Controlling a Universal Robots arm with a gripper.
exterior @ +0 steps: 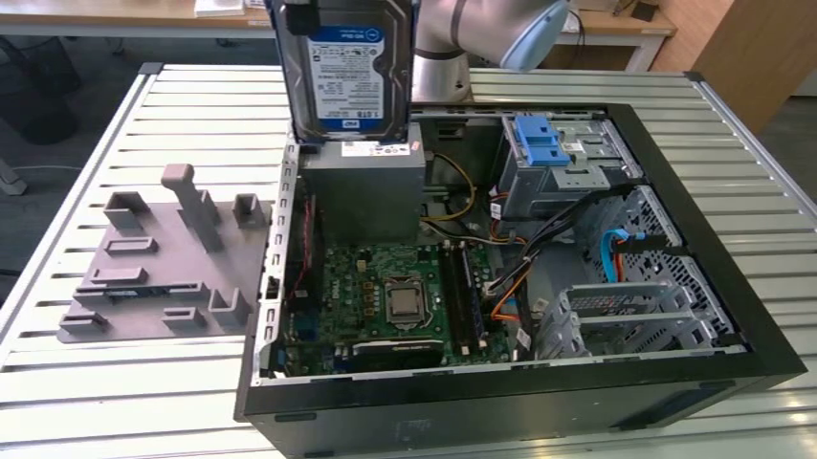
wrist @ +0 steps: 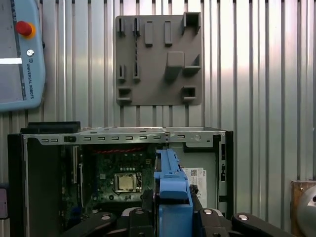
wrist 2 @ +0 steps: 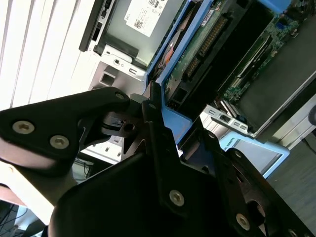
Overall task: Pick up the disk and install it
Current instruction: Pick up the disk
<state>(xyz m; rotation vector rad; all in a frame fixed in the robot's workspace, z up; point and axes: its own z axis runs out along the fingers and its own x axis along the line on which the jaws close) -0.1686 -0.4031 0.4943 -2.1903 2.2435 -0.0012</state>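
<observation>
1. The hand (wrist: 170, 210) is pinched on the disk (exterior: 342, 67) by its blue plastic bracket. In both wrist views the black fingers (wrist 2: 150, 118) press against the bracket's sides. The disk hangs upright in the air above the power-supply box (exterior: 364, 186) inside the open computer case (exterior: 715, 316), and touches nothing below it.
2. The grip sits on a smooth plastic frame rather than on the metal body. I judge that the frame could flex or slide between the fingers. The disk would then tilt or fall onto the motherboard (exterior: 383, 287) and its bare processor socket (exterior: 406, 302).
3. The drive cage (exterior: 562, 158), with its blue latch, lies towards the exterior view's right of the disk. A bundle of coloured cables (exterior: 511, 287) runs just beside the cage. A disk corner could snag those wires, and a slightly skewed disk could jam on the cage's thin sheet-metal edges.
4. The disk is a flat rectangular slab of silver metal with a glossy white-and-blue label.
5. The case is black outside and dull grey pressed steel inside, with punched holes. The motherboard is green and densely studded.
6. The table (exterior: 128, 382) is made of pale ribbed metal slats. On it, beside the case, lies a matte grey fixture plate (exterior: 141, 287) with raised blocks and slots.
</observation>
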